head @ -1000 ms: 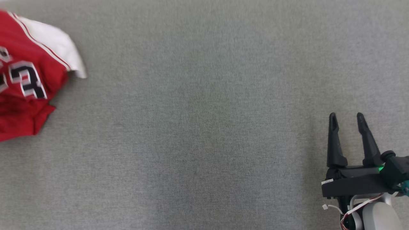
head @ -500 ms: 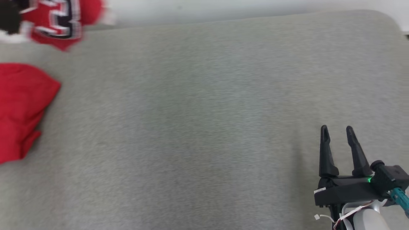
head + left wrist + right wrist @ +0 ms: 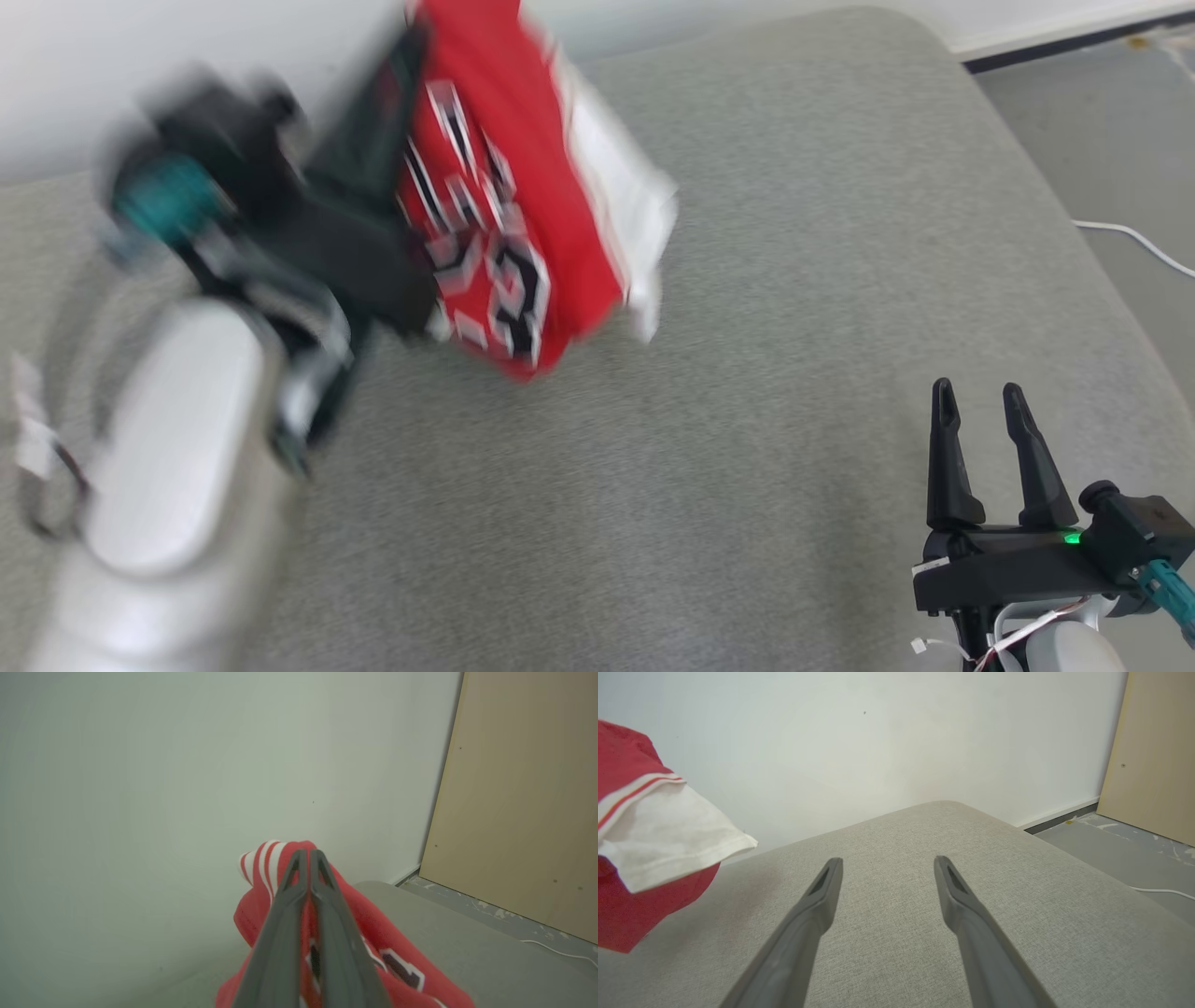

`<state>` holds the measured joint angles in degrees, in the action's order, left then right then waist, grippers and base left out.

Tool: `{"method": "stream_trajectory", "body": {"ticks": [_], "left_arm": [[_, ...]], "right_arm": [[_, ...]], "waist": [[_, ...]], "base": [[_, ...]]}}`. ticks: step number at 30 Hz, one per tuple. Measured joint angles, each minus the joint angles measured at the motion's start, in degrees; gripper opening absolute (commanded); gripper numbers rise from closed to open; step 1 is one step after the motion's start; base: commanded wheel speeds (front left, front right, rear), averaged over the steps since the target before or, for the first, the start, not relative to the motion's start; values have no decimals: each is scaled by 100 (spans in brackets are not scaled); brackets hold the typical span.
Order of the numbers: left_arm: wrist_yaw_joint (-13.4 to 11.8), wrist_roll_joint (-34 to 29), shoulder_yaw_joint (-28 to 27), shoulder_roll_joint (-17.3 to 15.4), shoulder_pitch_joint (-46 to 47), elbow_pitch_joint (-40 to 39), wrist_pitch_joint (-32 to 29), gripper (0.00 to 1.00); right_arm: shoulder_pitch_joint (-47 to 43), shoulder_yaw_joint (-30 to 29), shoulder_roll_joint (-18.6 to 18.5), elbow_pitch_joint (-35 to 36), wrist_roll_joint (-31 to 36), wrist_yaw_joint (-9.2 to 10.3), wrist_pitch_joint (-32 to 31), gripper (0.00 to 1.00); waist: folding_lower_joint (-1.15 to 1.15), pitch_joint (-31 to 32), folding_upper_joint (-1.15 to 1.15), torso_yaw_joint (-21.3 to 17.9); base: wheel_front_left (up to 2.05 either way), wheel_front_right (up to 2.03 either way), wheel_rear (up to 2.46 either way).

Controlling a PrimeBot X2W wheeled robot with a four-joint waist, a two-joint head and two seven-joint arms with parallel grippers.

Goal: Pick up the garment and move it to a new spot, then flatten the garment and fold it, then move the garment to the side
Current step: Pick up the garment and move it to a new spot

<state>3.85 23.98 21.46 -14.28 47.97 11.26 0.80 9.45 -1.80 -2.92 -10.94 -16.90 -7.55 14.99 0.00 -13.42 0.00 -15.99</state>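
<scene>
Gripping member: left gripper (image 3: 304,852), its two fingers pressed together on a bunched fold of the garment (image 3: 523,233).
Garment: red jersey with a white sleeve and black-and-white lettering, hanging from the left gripper over the far part of the grey padded surface (image 3: 794,392), left of its middle. Blur hides whether its lower edge touches the surface.
Right gripper (image 3: 977,390): fingers spread apart with nothing between them, over the near right part of the surface, well apart from the garment.
Surroundings: white wall (image 3: 140,765) beyond the surface's far edge; white cable (image 3: 1134,241) on the floor (image 3: 1102,121) off its right side.
</scene>
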Motion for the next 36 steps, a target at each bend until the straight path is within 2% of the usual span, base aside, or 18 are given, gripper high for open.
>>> {"method": "stream_trajectory", "body": {"ticks": [7,8,9,15,19,24,28,33,36], "left_arm": [[-152,178,210,324,-1371,695,514,0],[-129,191,267,365,-1483,791,561,43],[-98,191,339,419,-1571,860,631,100],[14,124,494,581,-1511,982,1057,100],[-34,73,302,470,-1451,909,1307,100],[-290,-51,-243,-1,-1891,639,1413,100],[-441,-122,-743,-240,-2479,189,1433,100],[-584,-277,-1357,-359,-3353,-383,1433,100],[-581,-336,-1669,-305,-3833,-704,1433,100]], "right_arm": [[-12,18,0,125,12,0,1,100],[-12,16,0,143,29,0,2,100],[-13,18,3,154,45,0,12,100],[-75,11,2,223,188,0,14,100],[-220,14,5,376,304,0,14,100],[-382,37,5,439,434,0,15,100],[-491,24,4,457,497,0,14,100],[-616,138,9,410,547,0,14,100],[-645,159,4,375,570,0,14,100]], "waist": [[0,-68,0,-154],[0,-78,0,-127],[0,-86,0,-91],[0,-54,0,165],[0,81,0,439],[0,314,0,832],[0,498,0,1159],[0,746,0,1525],[-1,916,0,1687]], "base": [[0,0,0],[0,0,0],[0,0,0],[0,0,0],[0,0,0],[0,0,0],[0,0,0],[0,0,0],[0,0,0]]}}
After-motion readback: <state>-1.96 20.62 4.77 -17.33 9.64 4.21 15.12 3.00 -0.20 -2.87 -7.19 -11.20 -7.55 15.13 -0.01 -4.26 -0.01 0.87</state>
